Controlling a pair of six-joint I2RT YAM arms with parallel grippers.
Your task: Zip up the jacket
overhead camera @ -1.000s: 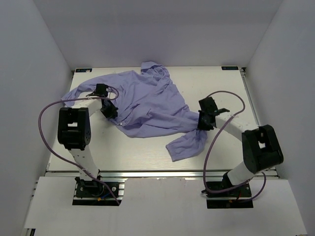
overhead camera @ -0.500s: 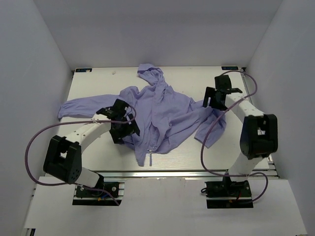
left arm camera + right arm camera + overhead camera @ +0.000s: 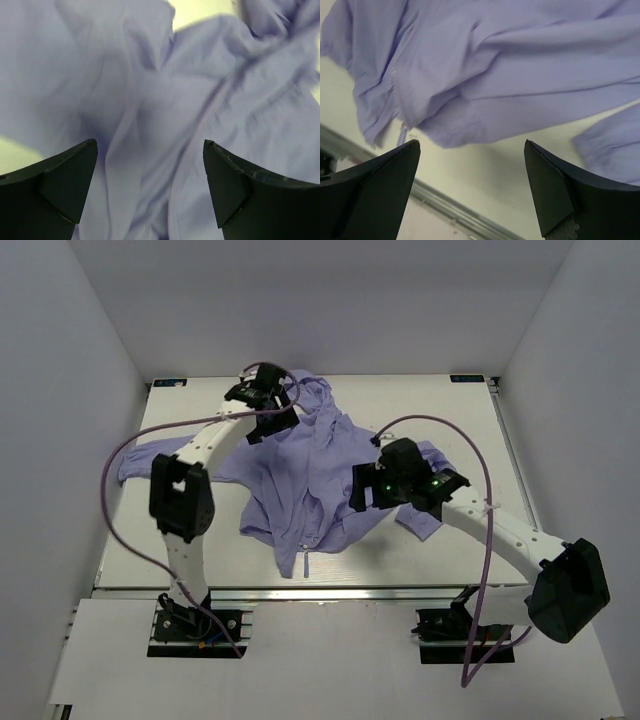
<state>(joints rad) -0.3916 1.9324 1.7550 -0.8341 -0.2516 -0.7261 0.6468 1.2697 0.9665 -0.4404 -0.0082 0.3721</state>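
The lavender jacket (image 3: 320, 465) lies crumpled in the middle of the table, hood toward the back, one sleeve (image 3: 140, 462) stretched left. My left gripper (image 3: 268, 412) hovers open over the upper left of the jacket near the hood. In the left wrist view its fingers (image 3: 75, 175) frame wrinkled jacket fabric (image 3: 150, 90), and a zipper line (image 3: 215, 97) runs between them, untouched. My right gripper (image 3: 365, 490) is open above the jacket's right side. The right wrist view has the jacket's lower edge (image 3: 495, 75) above bare table, with nothing between the right gripper's (image 3: 471, 145) jaws.
The other sleeve (image 3: 428, 512) lies bunched on the right, its cuff (image 3: 615, 145) beside the right finger. A narrow strip (image 3: 303, 562) hangs from the hem toward the front edge. White walls enclose the table (image 3: 200, 550); a metal rail (image 3: 445, 205) runs along its near edge.
Both grippers went from shut to open. The left arm swung from the jacket's left side to the back near the hood. The right arm came to the jacket's right side; the jacket got rearranged.
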